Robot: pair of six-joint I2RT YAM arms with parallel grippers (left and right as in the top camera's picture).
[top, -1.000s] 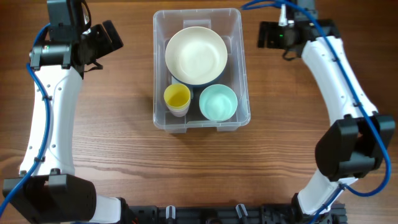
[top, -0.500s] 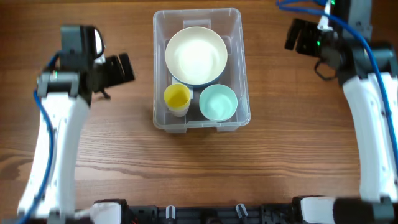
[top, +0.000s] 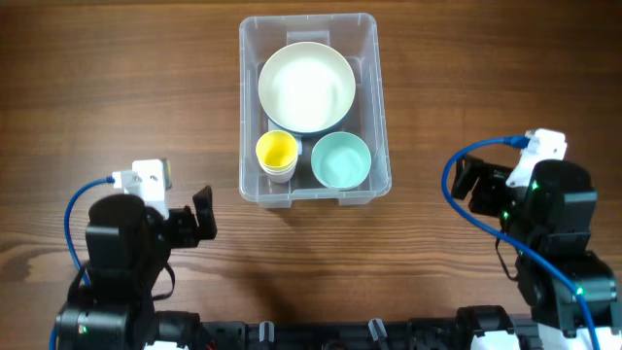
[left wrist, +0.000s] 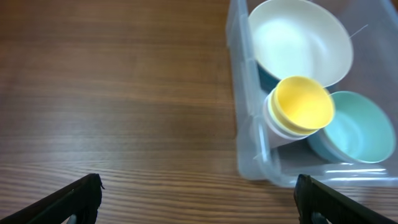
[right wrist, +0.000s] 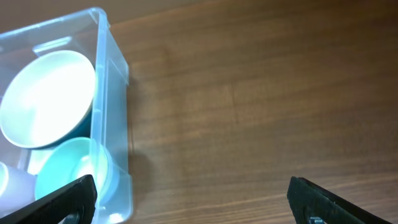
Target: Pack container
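Note:
The clear plastic container [top: 377, 107] stands at the table's far middle. It holds a large white bowl [top: 306, 87], a yellow cup [top: 276, 154] stacked in white cups, and a mint bowl [top: 341, 160]. It also shows in the left wrist view [left wrist: 244, 124] and the right wrist view [right wrist: 112, 87]. My left gripper [left wrist: 198, 202] is open and empty, raised at the front left, well short of the container. My right gripper [right wrist: 193, 202] is open and empty, at the front right, apart from the container.
Bare wooden table [top: 486, 78] lies on both sides of the container. The arm bases sit along the front edge. A dark teal bowl [left wrist: 268, 76] peeks out under the white bowl.
Both arms have pulled back from beside the container's far end toward the table's front edge and folded down. The container's contents have not moved.

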